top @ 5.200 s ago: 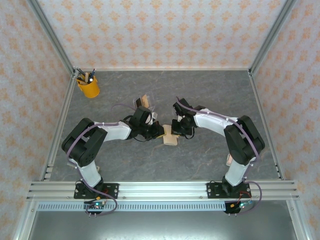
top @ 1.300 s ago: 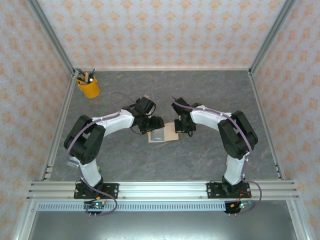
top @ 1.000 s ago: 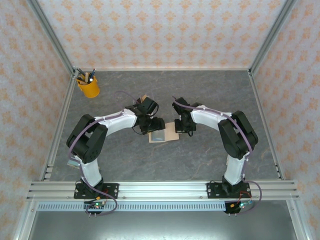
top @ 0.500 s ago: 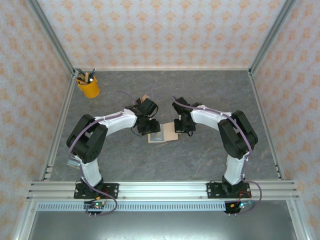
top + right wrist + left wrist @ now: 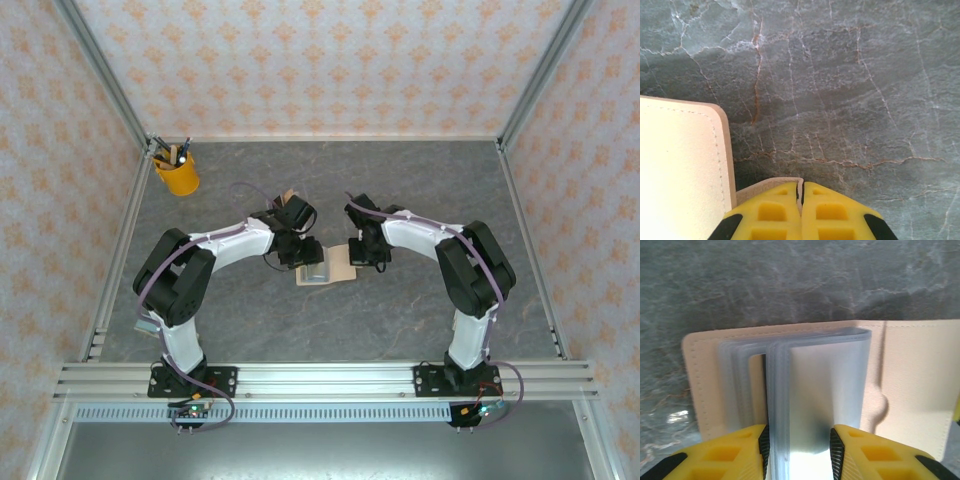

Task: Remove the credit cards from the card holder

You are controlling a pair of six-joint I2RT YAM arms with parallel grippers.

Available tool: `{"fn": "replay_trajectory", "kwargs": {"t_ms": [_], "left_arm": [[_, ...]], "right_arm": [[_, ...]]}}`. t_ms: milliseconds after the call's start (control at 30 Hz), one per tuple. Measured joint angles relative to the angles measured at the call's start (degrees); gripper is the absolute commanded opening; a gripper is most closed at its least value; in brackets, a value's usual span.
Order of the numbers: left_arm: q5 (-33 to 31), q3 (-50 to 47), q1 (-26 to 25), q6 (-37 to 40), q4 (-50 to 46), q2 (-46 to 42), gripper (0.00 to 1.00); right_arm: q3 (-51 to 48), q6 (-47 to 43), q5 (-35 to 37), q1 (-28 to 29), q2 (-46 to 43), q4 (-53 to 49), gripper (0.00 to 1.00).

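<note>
The step in hand looked like getting hold of the pockets so that a card could come out. The card holder (image 5: 905,375) lay open on the grey table (image 5: 850,75), between the two arms. The left claw (image 5: 799,442) was part open over the bunch of clear sleeves (image 5: 815,385). The right claw (image 5: 801,192) was shut tight with its tips at the small tab (image 5: 767,184). I could not tell if it pinched the tab or only pushed on it. Next, I think a card has to be found and pulled out slowly while the holder is kept from sliding. I counted one card holder, two claws and one yellow cup (image 5: 177,178) of pens. The sleeves were too cloudy to count the credit cards.
</note>
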Motion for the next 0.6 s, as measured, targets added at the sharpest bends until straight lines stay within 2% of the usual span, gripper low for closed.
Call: {"fn": "replay_trajectory", "kwargs": {"t_ms": [433,600], "left_arm": [[11.1,-4.5,0.0,-2.5,12.9,-0.3,0.39],[13.2,-5.0,0.0,-3.7,16.6,-0.4,0.44]], "right_arm": [[0.0,1.0,-0.2,-0.1,0.0,0.0,0.02],[-0.6,2.6,-1.3,0.0,-0.3,1.9,0.10]]}}
